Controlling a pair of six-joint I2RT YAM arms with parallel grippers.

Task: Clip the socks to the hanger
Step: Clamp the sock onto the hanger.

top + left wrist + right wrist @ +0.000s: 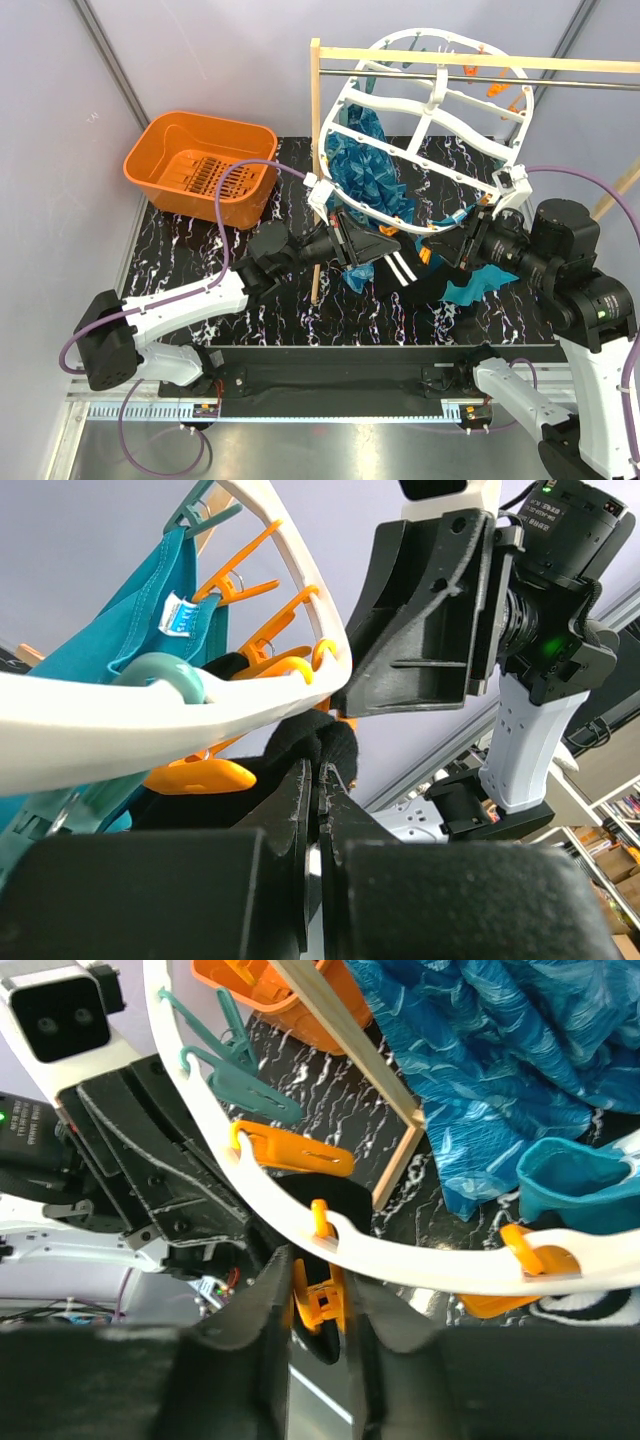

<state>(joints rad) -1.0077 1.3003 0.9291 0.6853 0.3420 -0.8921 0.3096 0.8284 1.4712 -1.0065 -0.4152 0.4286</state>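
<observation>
**Sock and clip meet at the hanger's low rim**

The hanger (pixel 415 230) hangs tilted from a rod (pixel 570 82) on a wooden rack (pixel 316 150), above the table (pixel 180 235). Its near rim dips down between the two arms. A blue cloth (pixel 365 165) and a teal cloth (pixel 480 282) hang on it.

The sock (pixel 405 268) is black with white stripes. It hangs just under the near rim, between the two sets of fingers.

The left fingers (pixel 320 772) are almost closed, with only a thin gap. A bunch of black sock (pixel 310 740) sits right at their tips, and they seem to pinch it. It is just below the white rim (pixel 150 705).

The right fingers (pixel 318 1275) are a little apart. They press on an orange clip (pixel 318 1305) from both sides. That clip hangs from the white rim (pixel 420 1255). Something black lies just behind it.

An orange basket (pixel 165 180) sits at the far left of the table, well apart from the rest.
</observation>
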